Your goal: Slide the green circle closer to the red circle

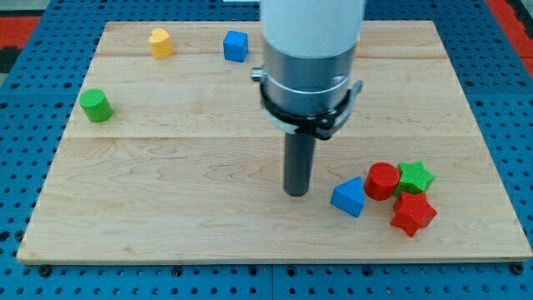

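Observation:
The green circle (96, 106) is a short green cylinder at the view's left, in the upper part of the wooden board (166, 217). The red circle (382, 180) is a short red cylinder at the view's lower right, between a blue triangular block (349, 197) and a green star (415, 177). My tip (296, 192) rests on the board near the middle-bottom, just left of the blue triangular block and far to the right of the green circle. It touches no block.
A red star (413, 213) lies just below the red circle and green star. A yellow block (161, 42) and a blue cube (236, 46) sit near the board's top edge. The arm's wide white and grey body (310, 58) hides the top middle.

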You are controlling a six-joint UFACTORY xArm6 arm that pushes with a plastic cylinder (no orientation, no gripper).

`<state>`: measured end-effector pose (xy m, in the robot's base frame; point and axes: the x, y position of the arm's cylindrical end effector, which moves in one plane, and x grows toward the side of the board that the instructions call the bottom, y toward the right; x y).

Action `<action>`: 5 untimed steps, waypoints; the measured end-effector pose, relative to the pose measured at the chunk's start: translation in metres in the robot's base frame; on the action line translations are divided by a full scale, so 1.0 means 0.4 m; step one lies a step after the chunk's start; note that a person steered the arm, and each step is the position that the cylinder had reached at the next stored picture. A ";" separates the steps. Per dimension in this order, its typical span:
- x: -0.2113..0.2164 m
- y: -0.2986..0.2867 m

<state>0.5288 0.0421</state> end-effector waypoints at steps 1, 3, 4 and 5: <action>0.000 0.100; -0.034 0.009; -0.203 -0.165; -0.378 -0.329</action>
<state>0.3776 -0.0894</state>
